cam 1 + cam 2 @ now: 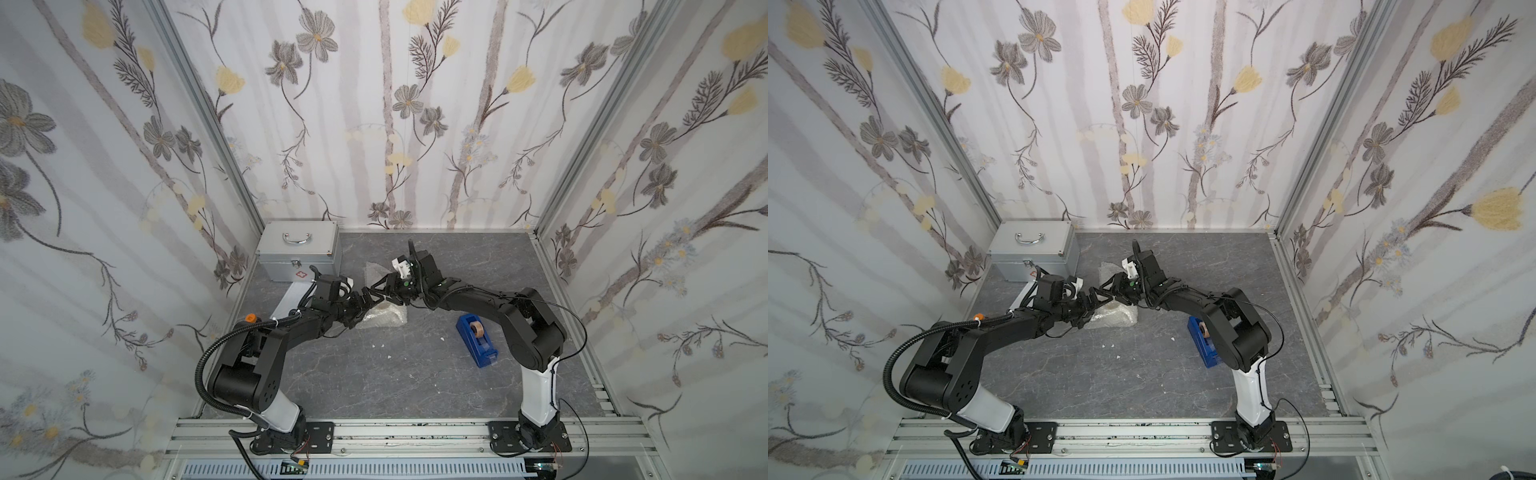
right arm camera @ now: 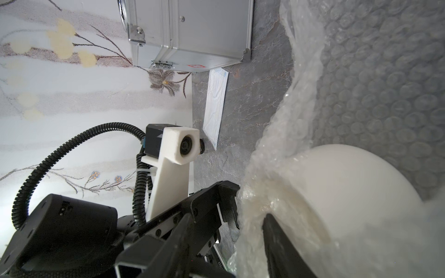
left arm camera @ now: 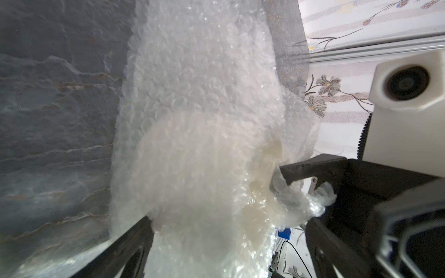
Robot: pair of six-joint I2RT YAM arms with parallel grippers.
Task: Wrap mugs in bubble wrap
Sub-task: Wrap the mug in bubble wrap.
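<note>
Both top views: bright, even, diffuse light, no hard shadows, only faint soft shade on desk [image 1: 374, 374]. Fisheye bend twd edges; walls [image 1: 83, 208] bow. Wrist views: wrap [image 3: 204, 108] v. close, soft-focus w/ small glare specks. Mug [image 2: 349, 192] nr blown-out white. Desk beside wrap looks smeared.

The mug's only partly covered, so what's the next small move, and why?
Probably close the left gripper on the wrapped mug. Its jaws stand open either side of it, the right gripper is part open at a bunched edge of bubble wrap, and part of the mug is bare; pinning it should let the wrap pull across.
</note>
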